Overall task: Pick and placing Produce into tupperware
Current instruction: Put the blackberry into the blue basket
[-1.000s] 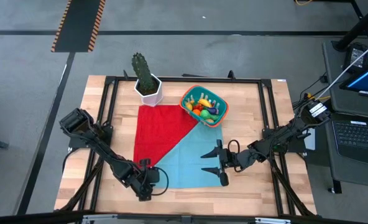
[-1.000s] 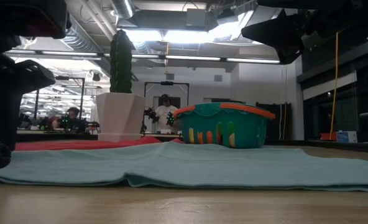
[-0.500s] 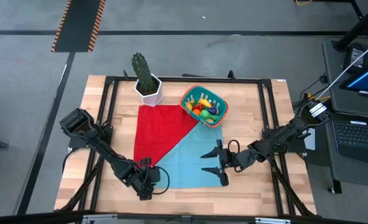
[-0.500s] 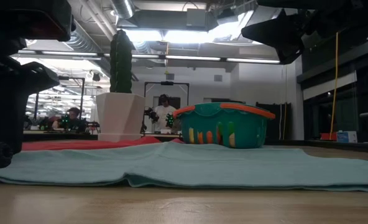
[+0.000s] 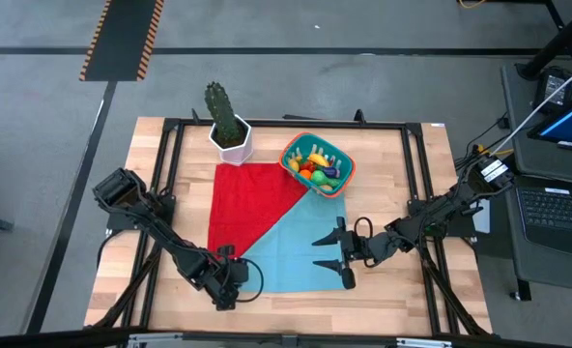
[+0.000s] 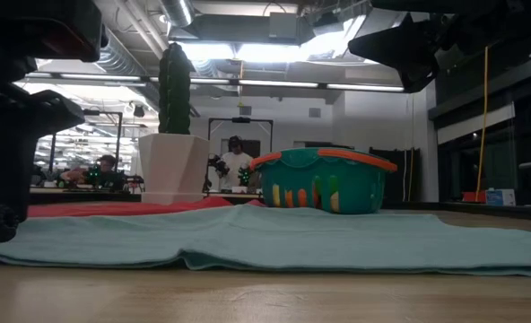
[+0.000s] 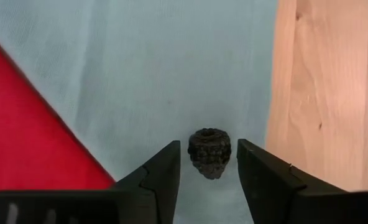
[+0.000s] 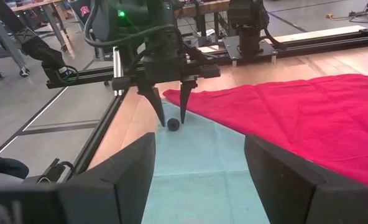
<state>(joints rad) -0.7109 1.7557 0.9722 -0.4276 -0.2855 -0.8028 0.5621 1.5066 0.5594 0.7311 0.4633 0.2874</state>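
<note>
Blackberry (image 7: 209, 152) on teal cloth (image 7: 171, 74), flat stem end away from wrist camera; left gripper (image 7: 209, 168) fingers apart, straddling it. Right gripper (image 5: 331, 259) fingers wide apart.

A wooden table (image 5: 392, 155) with a black frame along its edges fills the middle of the high view. On it lies a cloth, its red part (image 5: 252, 198) a triangle toward eleven o'clock of the tabletop's centre and its light teal part (image 5: 296, 246) spreading toward five and six o'clock. A tall green cactus (image 5: 220, 111) stands upright in a white hexagonal pot (image 5: 232, 143) at the red part's far corner, about eleven o'clock. At three o'clock, off the table, sits a laptop (image 5: 557, 208). Black-and-orange hazard tape (image 5: 122, 39) marks the floor at ten o'clock. In the low view, two people (image 6: 237, 161) show far behind.
</note>
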